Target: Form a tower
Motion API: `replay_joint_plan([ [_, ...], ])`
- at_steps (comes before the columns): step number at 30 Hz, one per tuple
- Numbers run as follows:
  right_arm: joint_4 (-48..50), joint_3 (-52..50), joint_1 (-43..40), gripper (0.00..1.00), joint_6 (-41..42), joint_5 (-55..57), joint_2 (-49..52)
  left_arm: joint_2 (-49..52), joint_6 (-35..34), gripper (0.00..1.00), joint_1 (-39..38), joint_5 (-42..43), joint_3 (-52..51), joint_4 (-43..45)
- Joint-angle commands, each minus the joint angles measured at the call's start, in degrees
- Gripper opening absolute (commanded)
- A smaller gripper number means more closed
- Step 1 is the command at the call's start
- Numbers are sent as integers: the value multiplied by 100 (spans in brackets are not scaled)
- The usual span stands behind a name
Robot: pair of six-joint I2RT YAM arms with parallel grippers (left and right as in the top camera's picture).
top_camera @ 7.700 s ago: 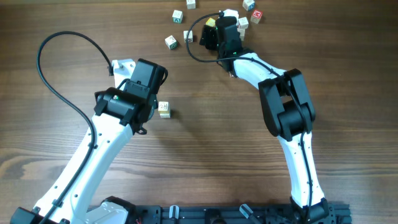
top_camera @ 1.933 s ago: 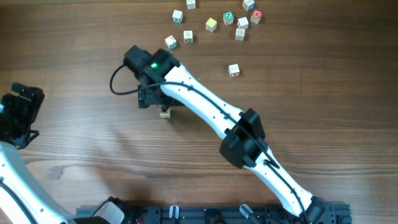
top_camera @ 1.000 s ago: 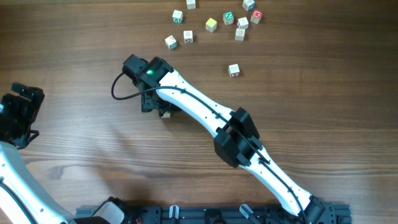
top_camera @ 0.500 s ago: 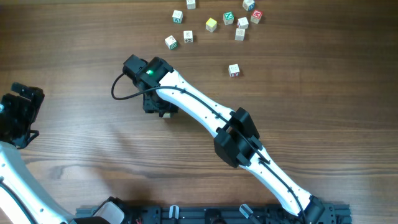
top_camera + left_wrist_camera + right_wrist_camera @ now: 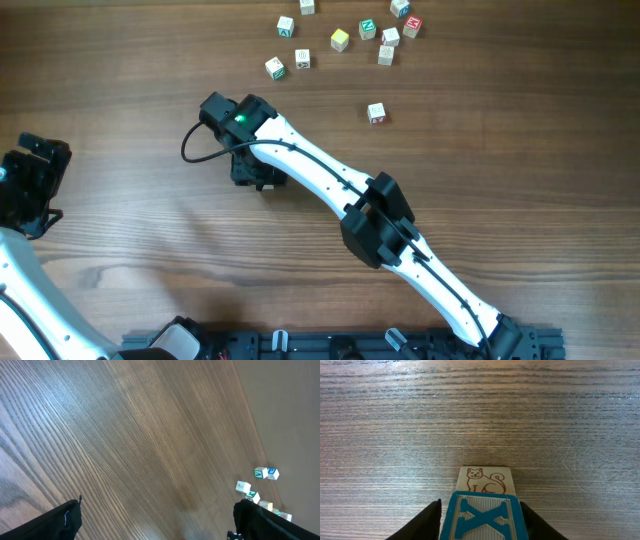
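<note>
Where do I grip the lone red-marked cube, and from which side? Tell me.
Grip the lone cube by two opposite side faces, coming straight down: it sits flat on the table with bare wood on every side.

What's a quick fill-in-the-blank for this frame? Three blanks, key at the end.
1. The blue-bordered cube between the right pincer's fingers shows the letter ____.
2. In the right wrist view, the pale cube just beyond it carries a drawing of a ____.
3. The left pincer, over the bare table, is ____ rather than shut.

Missing words: X; cat; open
</note>
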Motion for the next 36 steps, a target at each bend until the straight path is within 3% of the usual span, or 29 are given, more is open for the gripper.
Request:
replay_joint_plan([
  [1,-9,-17,2,44,52,-46,149,31,-28,100,-11,-17,33,2],
  [16,-26,-17,2,24,55,-48,149,31,-31,100,-11,-17,33,2],
  [19,-13,-17,2,54,48,-46,149,31,-31,100,-11,-17,33,2],
  [20,-9,-17,2,68,50,-46,149,31,-31,100,-11,-17,33,2],
  [23,-7,-17,2,96,46,-46,149,31,-31,100,-11,-17,33,4],
  [24,-7,-17,2,100,17,-46,149,31,-31,100,-11,-17,31,4],
  [31,-138,48,-11,99,-752,-33,13,31,-28,100,-11,-17,31,17],
  [36,144,50,-129,100,-1235,15,-730,31,-31,100,-11,-103,31,17],
])
